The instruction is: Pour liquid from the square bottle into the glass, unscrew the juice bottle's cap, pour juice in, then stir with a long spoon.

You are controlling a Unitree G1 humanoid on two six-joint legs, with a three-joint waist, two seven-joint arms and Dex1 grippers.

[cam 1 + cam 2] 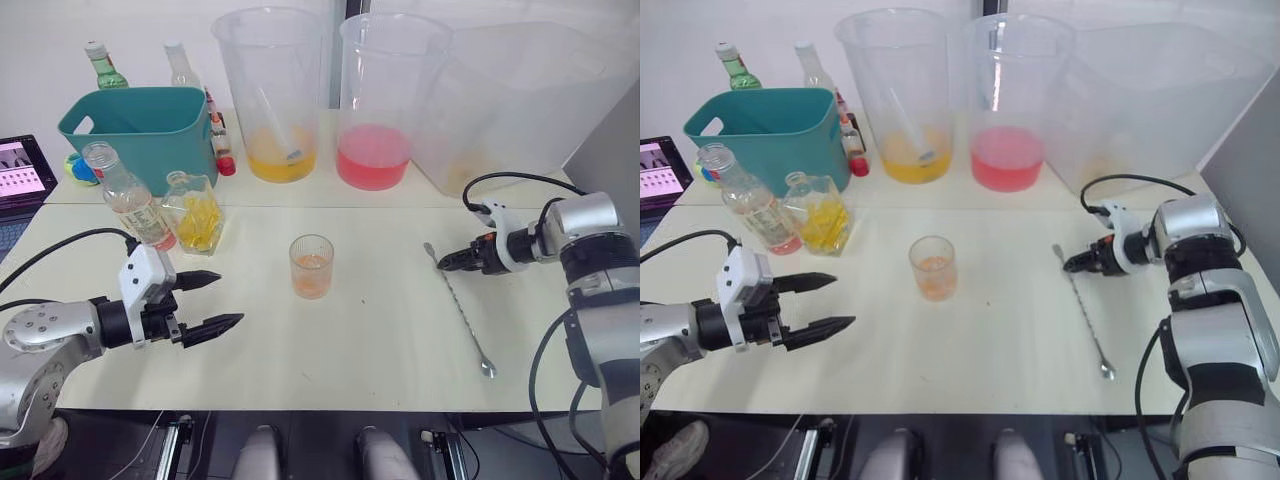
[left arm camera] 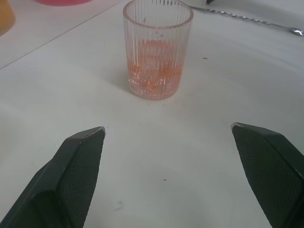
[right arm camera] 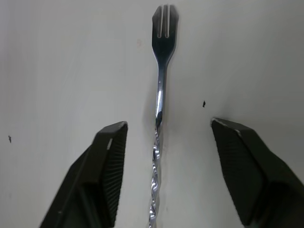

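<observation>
The long spoon point(image 1: 459, 311) lay flat on the table point(image 1: 380, 350), well to the right of the glass point(image 1: 311, 265). Its small bowl pointed toward the robot and its forked end point(image 3: 165, 20) pointed away. It looked light, stiff and very thin, and the polished metal was probably slippery. Because it lay flat on the hard top, the fingers would have little to catch. I think the best place to take it was the twisted part of the shaft point(image 3: 155, 164), near the forked end, where the twist gives some grip. The fingertips would have to touch the table on both sides.

The right gripper point(image 1: 452, 261) was just beside the forked end, low over the table, and its forearm reached in from the right edge. Its two fingers point(image 3: 107, 175) stood apart with the shaft between them, and they did not touch it yet. So this hand was released and held nothing.

The glass stood near the middle of the table with a little orange-pink liquid at the bottom. It was ribbed and fragile, and a push from the spoon could tip it.

The left gripper point(image 1: 205, 301) hovered to the left of the glass, well apart from it, spread wide and empty, and pointed toward it.

The juice bottle point(image 1: 128, 208) stood without its cap beside the square bottle point(image 1: 196, 212), at the back left, in front of the teal basket point(image 1: 140, 128).
</observation>
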